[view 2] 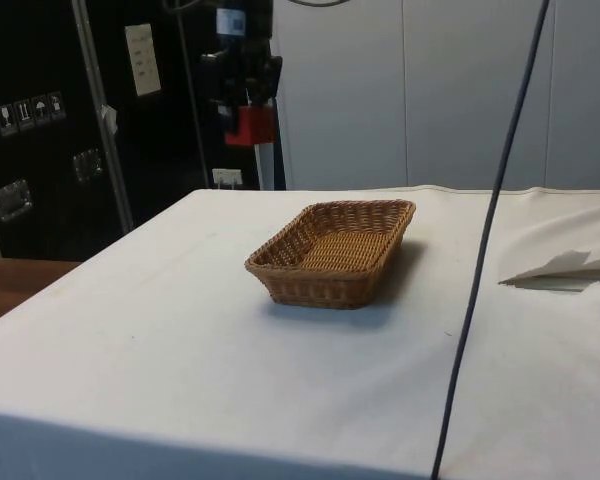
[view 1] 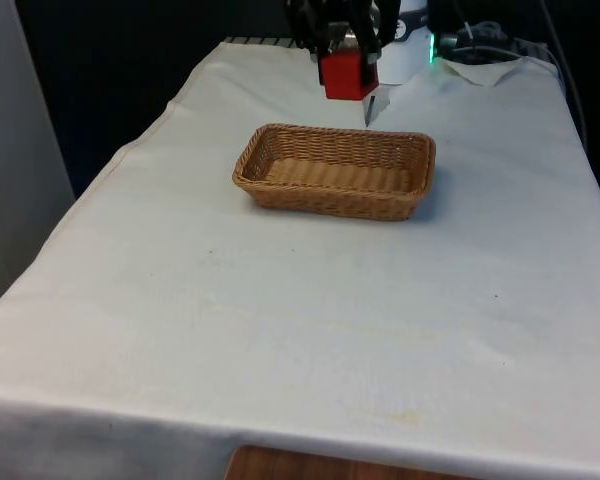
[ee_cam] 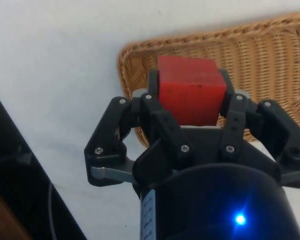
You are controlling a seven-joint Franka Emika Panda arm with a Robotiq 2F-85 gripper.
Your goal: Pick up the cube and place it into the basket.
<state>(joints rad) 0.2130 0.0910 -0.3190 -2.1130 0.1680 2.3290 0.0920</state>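
1. The gripper is seen raised well above the counter, clamped on the red cube from two opposite sides.
2. The cube is held in the air, clear of the cloth, above the basket's near side in the front view.
3. The wicker basket is set on the counter, upright; nothing is seen inside it.
4. In the side view, the cube is noted above and to the left of the basket's middle.

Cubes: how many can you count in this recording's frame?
1. The red cube is held in the claw, raised above the near side of the wicker basket. The basket looks empty inside.
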